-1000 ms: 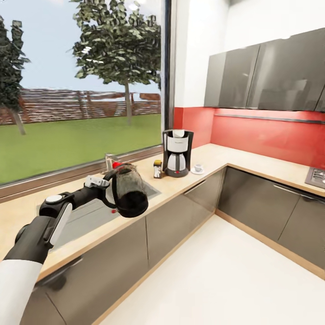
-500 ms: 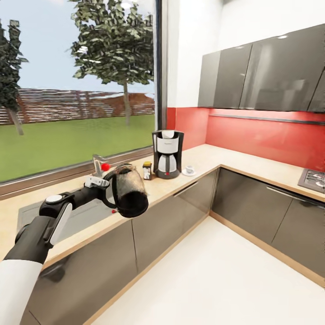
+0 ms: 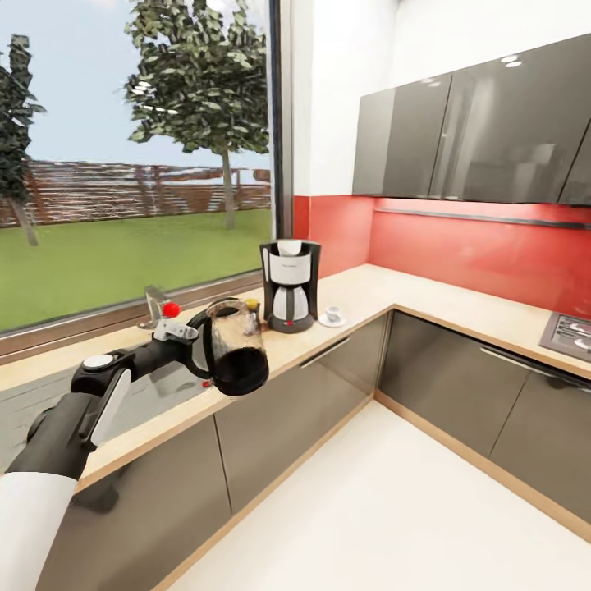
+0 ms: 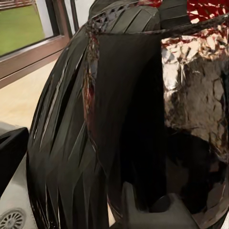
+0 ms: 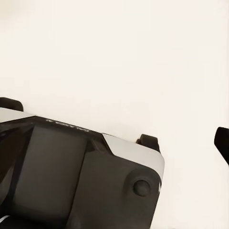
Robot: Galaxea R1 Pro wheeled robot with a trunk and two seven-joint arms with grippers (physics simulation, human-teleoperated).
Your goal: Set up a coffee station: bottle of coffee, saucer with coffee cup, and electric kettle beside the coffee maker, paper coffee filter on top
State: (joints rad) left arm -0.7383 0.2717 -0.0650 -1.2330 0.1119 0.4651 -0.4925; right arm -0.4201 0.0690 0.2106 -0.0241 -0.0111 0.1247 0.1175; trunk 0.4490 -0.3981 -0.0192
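My left gripper (image 3: 197, 351) is shut on the handle of the electric kettle (image 3: 236, 348), a see-through glass body with a black lower part held tilted in the air over the front edge of the kitchen countertop (image 3: 369, 289). Close up, the electric kettle (image 4: 138, 119) spans most of the left wrist view. The coffee maker (image 3: 287, 284) stands on the counter by the window, with a white paper coffee filter (image 3: 289, 246) on top. The bottle of coffee (image 3: 252, 306) shows just its yellow cap beside the kettle. The coffee cup (image 3: 333, 313) sits on the saucer (image 3: 332, 322), right of the coffee maker. One dark right fingertip (image 5: 222, 143) hangs over the floor.
A sink (image 3: 25, 402) with a red-knobbed faucet (image 3: 162, 310) lies in the counter behind my left arm. Grey cabinets (image 3: 427, 377) run under the L-shaped worktop, wall cabinets (image 3: 476, 131) hang above, and a hob (image 3: 570, 332) is at far right. The robot's base (image 5: 71, 181) stands on the white floor (image 3: 386, 509).
The whole view has shifted, so the coffee maker, cup and counter corner now sit further left and slightly lower. The left arm holds the kettle in the same pose.
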